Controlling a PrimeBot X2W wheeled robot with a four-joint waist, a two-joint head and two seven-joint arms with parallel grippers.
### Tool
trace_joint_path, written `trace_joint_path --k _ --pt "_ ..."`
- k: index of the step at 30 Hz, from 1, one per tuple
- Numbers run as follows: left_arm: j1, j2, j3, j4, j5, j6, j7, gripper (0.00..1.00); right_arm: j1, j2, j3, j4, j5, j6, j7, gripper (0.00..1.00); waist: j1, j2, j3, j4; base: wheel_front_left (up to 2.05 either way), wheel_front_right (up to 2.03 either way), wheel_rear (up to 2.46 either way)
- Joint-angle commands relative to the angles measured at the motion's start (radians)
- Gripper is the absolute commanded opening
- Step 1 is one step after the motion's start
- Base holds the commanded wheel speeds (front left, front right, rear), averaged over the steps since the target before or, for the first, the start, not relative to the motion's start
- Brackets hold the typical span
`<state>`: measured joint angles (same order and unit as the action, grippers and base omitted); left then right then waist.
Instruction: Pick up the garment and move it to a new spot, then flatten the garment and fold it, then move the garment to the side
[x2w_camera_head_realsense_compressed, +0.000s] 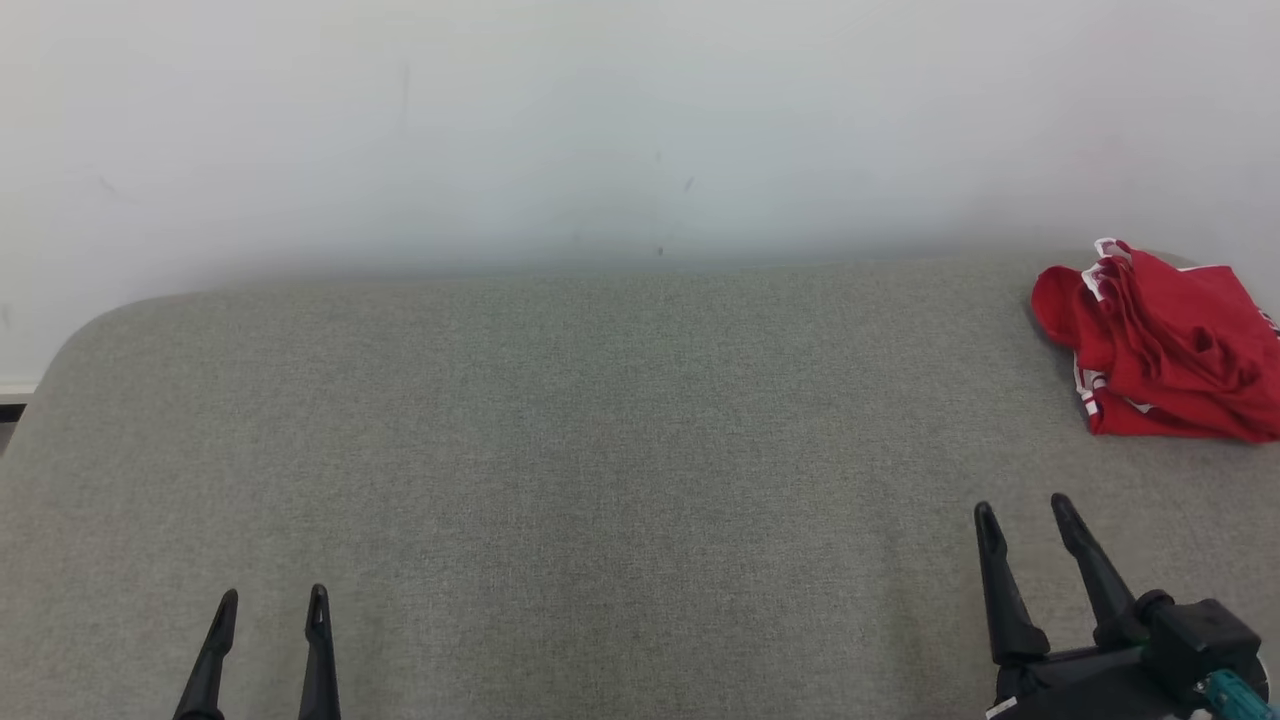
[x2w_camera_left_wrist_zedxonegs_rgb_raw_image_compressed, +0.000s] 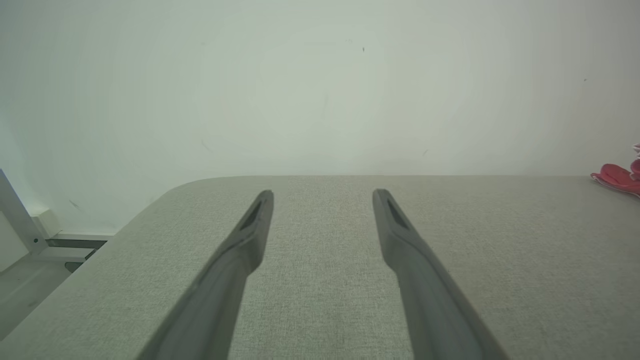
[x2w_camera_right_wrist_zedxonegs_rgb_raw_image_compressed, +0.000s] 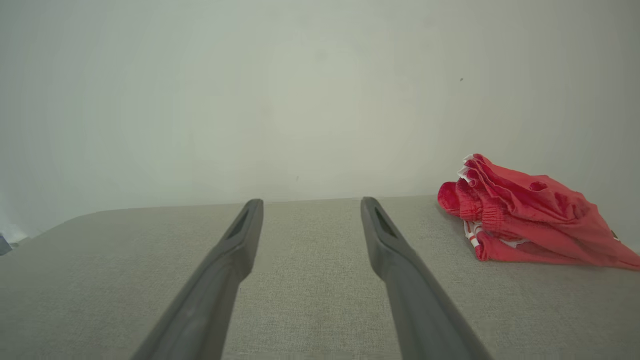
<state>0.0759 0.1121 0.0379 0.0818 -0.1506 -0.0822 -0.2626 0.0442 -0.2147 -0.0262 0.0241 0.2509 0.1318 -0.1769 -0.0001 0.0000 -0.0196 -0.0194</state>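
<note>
None of the steps is done: the garment (x2w_camera_head_realsense_compressed: 1160, 345) lies crumpled, far right on the surface (x2w_camera_head_realsense_compressed: 600, 450); left tool (x2w_camera_head_realsense_compressed: 274, 593) and right tool (x2w_camera_head_realsense_compressed: 1022, 503) gape empty.

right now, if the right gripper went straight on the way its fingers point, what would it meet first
Probably nothing until the white wall: the right gripper points over bare grey surface, and the red garment lies off to its right.

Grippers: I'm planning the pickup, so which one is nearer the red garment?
The right gripper, just short of the red garment; the left gripper sits far across the grey surface.
</note>
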Motion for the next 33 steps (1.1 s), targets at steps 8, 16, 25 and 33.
trace_joint_path --k 8,16,25,33 --pt "0.010 0.016 0.002 0.017 0.016 0.005 -0.002 1.00 0.040 0.082 0.006 0.010 -0.034 -0.003 -0.022 1.00 0.0001 0.0000 -0.011 0.010 0.00 0.00 0.00" --pt "-0.002 0.024 0.006 0.036 0.009 0.014 0.000 1.00 0.051 0.095 -0.004 0.020 -0.045 -0.003 -0.020 1.00 0.0001 0.0000 -0.016 0.019 0.00 0.00 0.00" --pt "-0.013 0.039 0.011 0.038 0.002 0.028 0.031 1.00 0.056 0.105 -0.003 0.020 -0.052 -0.003 -0.009 1.00 0.0001 0.0000 -0.019 0.024 0.00 0.00 0.00" --pt "-0.008 0.046 0.006 0.020 -0.011 0.030 0.045 1.00 0.057 0.106 0.000 0.019 -0.058 -0.003 -0.009 1.00 0.0001 0.0000 -0.015 0.026 0.00 0.00 0.00"
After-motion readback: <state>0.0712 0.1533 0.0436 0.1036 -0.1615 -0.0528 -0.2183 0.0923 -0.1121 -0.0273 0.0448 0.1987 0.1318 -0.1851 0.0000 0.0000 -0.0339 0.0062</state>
